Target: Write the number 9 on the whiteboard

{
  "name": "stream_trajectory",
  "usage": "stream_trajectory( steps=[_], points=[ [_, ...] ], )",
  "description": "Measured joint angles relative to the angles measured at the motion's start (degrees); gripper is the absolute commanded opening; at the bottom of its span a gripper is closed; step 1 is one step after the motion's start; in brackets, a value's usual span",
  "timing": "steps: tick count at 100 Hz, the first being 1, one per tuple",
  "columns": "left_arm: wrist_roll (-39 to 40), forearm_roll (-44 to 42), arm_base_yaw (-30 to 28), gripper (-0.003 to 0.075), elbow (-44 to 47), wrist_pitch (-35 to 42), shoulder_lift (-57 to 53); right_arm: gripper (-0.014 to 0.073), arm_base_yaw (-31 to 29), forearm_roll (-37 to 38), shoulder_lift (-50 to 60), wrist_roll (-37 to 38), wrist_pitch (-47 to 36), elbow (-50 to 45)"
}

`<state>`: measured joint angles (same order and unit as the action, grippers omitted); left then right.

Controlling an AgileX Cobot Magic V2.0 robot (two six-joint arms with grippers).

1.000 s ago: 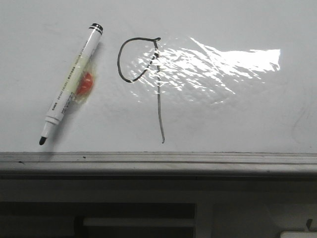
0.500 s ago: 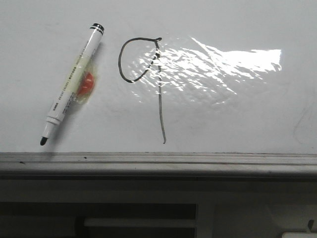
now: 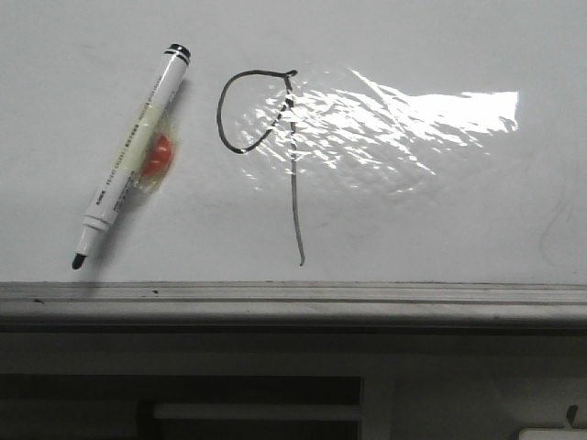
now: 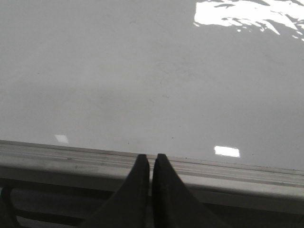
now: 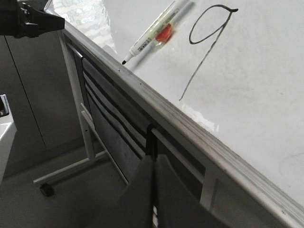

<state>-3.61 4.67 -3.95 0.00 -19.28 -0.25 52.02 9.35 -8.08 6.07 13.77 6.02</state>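
The number 9 (image 3: 275,147) is drawn in thin black line on the whiteboard (image 3: 440,211), a rounded loop with a long stem; the right wrist view shows it too (image 5: 209,42). A white marker (image 3: 128,160) with its black tip bare is stuck to the board left of the figure with an orange blob; it also shows as the marker (image 5: 156,31). My left gripper (image 4: 151,157) is shut with nothing in it, its tips over the board's grey edge rail (image 4: 71,159). My right gripper (image 5: 153,159) is shut and empty, off the board below the rail.
A bright glare patch (image 3: 431,115) lies right of the figure. The grey metal rail (image 3: 293,298) runs along the board's near edge, with a dark cabinet front (image 3: 183,403) below. The board's stand and a castor (image 5: 46,190) show on the floor. Part of the other arm (image 5: 28,21) shows beside the board.
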Motion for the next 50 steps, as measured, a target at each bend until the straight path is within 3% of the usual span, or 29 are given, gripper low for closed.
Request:
stream_trajectory(
  steps=[50],
  points=[
    [0.12, -0.03, 1.19, -0.0020, 0.00, -0.11, 0.00, -0.0061, 0.00, 0.00, 0.00, 0.00, 0.00, 0.00]
  ],
)
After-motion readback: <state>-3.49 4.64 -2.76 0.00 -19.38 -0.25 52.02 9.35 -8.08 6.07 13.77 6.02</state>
